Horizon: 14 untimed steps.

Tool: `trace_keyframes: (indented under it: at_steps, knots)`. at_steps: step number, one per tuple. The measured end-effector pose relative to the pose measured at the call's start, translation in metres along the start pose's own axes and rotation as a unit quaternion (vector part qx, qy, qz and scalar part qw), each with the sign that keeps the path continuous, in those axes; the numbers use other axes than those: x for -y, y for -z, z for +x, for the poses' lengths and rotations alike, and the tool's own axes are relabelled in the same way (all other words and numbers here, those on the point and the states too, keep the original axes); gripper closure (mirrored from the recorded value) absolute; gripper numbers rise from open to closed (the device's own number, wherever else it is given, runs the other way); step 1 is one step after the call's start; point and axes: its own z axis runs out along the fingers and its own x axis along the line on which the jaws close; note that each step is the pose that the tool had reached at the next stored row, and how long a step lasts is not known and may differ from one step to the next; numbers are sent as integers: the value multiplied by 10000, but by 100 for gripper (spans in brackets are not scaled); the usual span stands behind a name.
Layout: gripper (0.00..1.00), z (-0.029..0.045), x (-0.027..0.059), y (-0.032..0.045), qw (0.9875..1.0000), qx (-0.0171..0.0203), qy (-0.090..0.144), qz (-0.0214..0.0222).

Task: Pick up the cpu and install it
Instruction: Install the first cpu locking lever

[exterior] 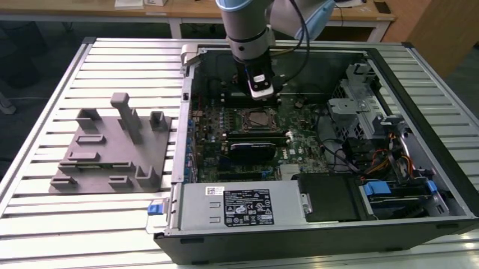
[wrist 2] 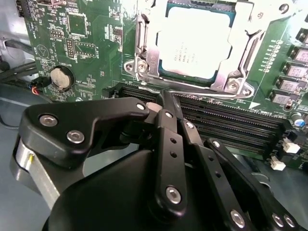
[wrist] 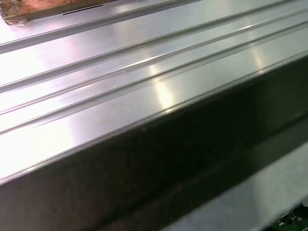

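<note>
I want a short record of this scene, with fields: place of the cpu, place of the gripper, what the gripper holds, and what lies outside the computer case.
cpu: lies flat in the socket on the motherboard
gripper: inside the open computer case, over the memory slots next to the socket, apart from the cpu
gripper state: shut, holds nothing
outside the case: grey plastic blocks on the table, at the exterior view's left

Silver-grey cpu (wrist 2: pixel 195 45), green motherboard (wrist 2: pixel 91 43), black hand (wrist 2: pixel 157 104), grey blocks (exterior: pixel 112 151), ribbed silver table (exterior: pixel 53 230)
</note>
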Motion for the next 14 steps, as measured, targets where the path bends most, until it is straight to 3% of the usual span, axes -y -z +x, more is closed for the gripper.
trace_keyframes:
  at_steps: [6,10,14]
  knots:
    - [89,4,4,-19,9999,107,15,34]
    - [89,10,8,-41,9998,182,25,28]
    - [89,11,10,-46,9998,214,30,23]
